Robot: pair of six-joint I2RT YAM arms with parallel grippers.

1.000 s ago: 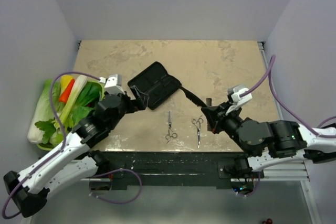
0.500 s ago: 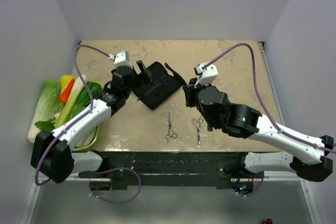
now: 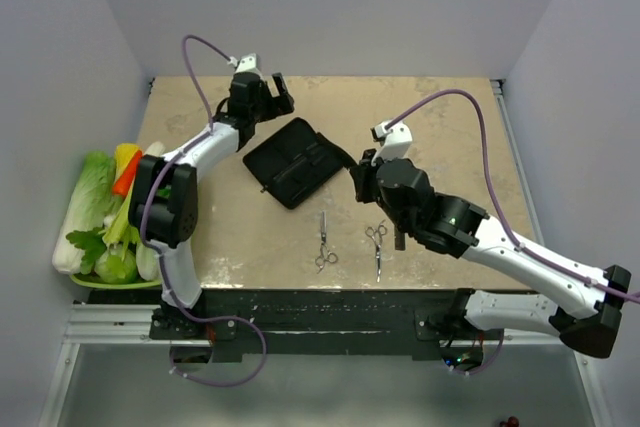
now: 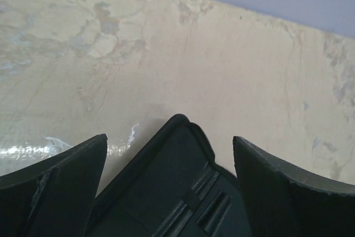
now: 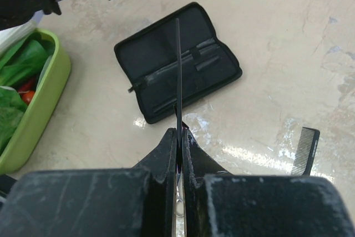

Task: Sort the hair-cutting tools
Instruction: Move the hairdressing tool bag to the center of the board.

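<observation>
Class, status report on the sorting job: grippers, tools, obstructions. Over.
Left gripper open, over the case's far edge. Right gripper shut on a comb, beside the open case. Two scissors and second comb loose on table. Nothing between comb and case.

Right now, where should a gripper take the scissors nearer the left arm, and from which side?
Probably at the pivot of the left scissors, from straight above, jaws across the blades: they lie flat, blades pointing away, rings nearer.
</observation>
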